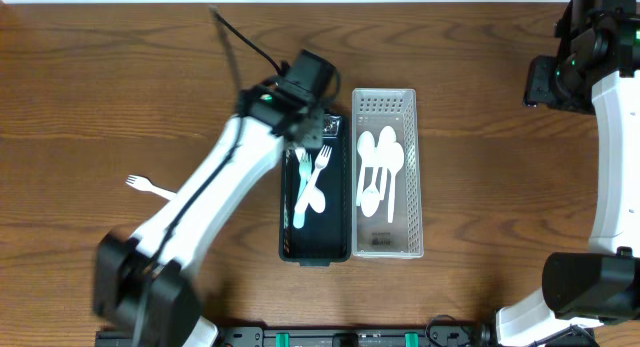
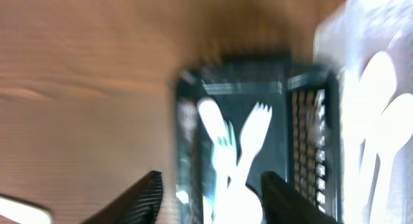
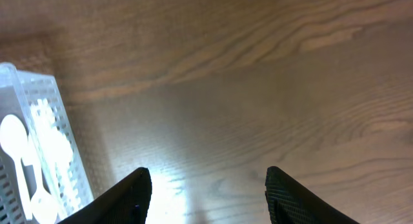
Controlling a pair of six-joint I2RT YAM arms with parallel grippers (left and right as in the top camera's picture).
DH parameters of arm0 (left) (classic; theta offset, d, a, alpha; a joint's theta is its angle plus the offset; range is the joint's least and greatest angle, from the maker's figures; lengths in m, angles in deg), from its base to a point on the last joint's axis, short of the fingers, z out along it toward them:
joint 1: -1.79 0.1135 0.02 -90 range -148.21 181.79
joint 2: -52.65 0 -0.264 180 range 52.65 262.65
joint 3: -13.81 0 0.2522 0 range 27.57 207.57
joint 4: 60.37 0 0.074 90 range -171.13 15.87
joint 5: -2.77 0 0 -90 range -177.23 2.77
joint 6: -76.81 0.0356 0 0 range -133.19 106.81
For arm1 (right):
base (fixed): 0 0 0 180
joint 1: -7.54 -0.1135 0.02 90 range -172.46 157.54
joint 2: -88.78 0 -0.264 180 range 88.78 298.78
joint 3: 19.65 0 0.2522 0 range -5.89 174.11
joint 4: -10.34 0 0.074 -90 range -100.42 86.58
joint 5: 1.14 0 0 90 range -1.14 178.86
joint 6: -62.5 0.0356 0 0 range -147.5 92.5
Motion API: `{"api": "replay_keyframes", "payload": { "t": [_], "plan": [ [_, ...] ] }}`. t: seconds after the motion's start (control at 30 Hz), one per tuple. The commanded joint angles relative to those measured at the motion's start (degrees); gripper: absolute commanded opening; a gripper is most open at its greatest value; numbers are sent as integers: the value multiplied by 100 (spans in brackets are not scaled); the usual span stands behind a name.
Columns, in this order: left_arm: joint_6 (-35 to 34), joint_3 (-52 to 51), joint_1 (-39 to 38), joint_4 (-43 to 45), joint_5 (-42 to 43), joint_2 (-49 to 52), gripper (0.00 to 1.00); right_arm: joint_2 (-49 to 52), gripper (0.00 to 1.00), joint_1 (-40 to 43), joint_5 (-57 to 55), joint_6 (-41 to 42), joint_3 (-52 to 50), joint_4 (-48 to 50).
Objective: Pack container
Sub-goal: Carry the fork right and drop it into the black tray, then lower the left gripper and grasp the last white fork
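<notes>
Wood-grain table [image 1: 120,77] fills pretty much the whole overhead shot, and I'll use the black bin [image 1: 335,237] near the middle as my reference point for everything else.

The left arm [image 1: 215,182] is the biggest thing on there. It runs diagonally from the bottom left, well away from the bin, up to the bin's top end. The right arm [image 1: 610,157] is parked way off to the bin's right, out past the basket at the table edge.

The bin itself is a long dark tray lying lengthwise. Touching its right side, or as good as, is a white basket [image 1: 385,249] with perforated walls, about the same length.

The left gripper [image 2: 210,192] hovers over the bin's top end. Its fingers [image 2: 139,198] are spread apart with nothing pinched between them, and in the wrist view you just see the bin's contents through the gap. That view is pretty blurry though. The right gripper [image 3: 208,185] is also spread wide and holding nothing. It's above bare wood, to the right of the basket and so well clear of the bin.

As for the cutlery, a bunch of white spoons [image 1: 380,172] lies in the basket, right beside the bin. A white fork, a teal fork and a white spoon lie inside the bin, overlapping each other. One loose fork [image 1: 148,186] sits on the table well to the bin's left, next to the left arm.
</notes>
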Motion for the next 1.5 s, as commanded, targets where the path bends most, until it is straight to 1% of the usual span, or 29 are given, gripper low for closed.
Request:
{"api": "replay_keyframes", "payload": {
  "t": [0.0,0.03,0.13,0.17,0.27,0.33,0.43,0.5,0.53,0.57,0.67,0.8,0.9,1.13,1.47],
  "plan": [
    [144,168,476,-118,-713,-691,61,-28,60,35,-118,-81,0,26],
    [44,168,673,-199,-737,-824,64,-28,60,35,-118,-79,0,26],
    [-723,168,1510,-656,-758,-1110,66,-28,60,35,-118,-79,2,24],
    [-940,166,1794,-811,-758,-1145,68,-28,60,35,-118,-81,2,17],
    [-1681,98,2828,-1228,-750,-1113,82,-28,60,31,-98,-11,0,-20],
    [-1888,-9,3342,-1252,-678,-1051,85,-28,60,31,-92,81,2,-20],
    [-2168,-160,4009,-1211,-492,-857,86,-28,60,31,-72,186,0,-15],
    [-2376,-264,4301,-1156,-470,-673,86,-28,60,31,-52,216,2,-13],
    [-2474,-332,4406,-1097,-470,-579,87,-28,59,31,-55,229,2,-13],
    [-2618,-424,4511,-1025,-466,-470,92,-28,59,31,-55,229,2,-11],
    [-2959,-686,4717,-752,-415,-127,95,-28,60,31,-55,227,2,-13],
    [-2964,-1054,4909,-92,195,343,95,-28,60,31,-52,232,2,-39],
    [-2964,-1198,4977,210,240,710,95,-28,59,31,-52,232,2,-76],
    [-2946,-1224,4999,422,245,1412,95,-28,59,31,-55,229,2,-107],
    [-2944,-1224,5001,802,243,1974,95,-28,59,31,-57,227,2,-109]
  ]
}}
